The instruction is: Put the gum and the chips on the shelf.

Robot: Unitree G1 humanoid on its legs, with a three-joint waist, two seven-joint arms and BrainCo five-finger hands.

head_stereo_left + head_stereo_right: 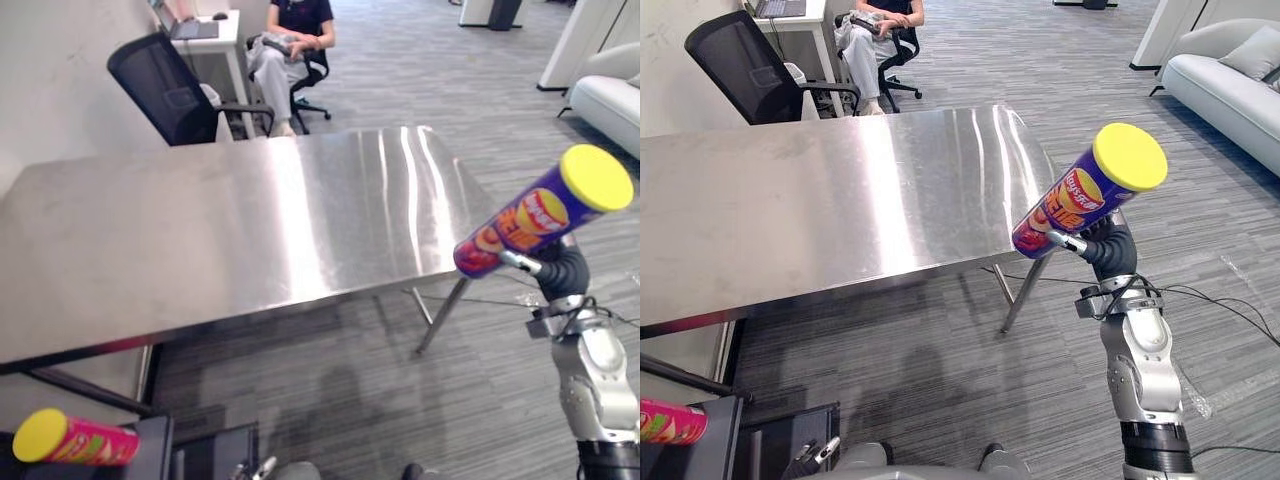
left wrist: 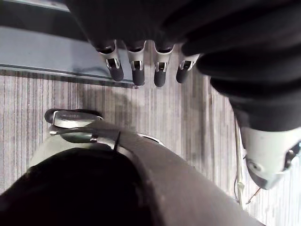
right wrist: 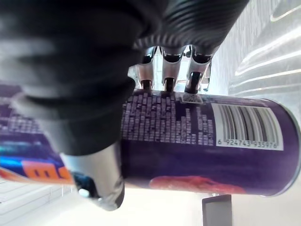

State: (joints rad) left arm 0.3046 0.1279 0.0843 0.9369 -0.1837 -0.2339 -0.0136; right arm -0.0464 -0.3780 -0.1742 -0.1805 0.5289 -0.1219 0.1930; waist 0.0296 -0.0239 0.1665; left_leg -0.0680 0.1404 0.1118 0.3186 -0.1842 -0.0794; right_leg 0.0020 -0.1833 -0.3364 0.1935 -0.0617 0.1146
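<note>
Early days, I judge. The chips can (image 1: 540, 215), purple with a yellow lid, is tilted at the right of the frame, past the steel counter's (image 1: 200, 230) edge, with the right hand's (image 1: 1102, 248) fingers (image 3: 165, 80) curled round it. Shelving is still to come. A pink can (image 1: 75, 440) lies lower left — gum or not, I cannot tell. The left hand (image 2: 136, 70) hangs straight-fingered, holding nothing.
</note>
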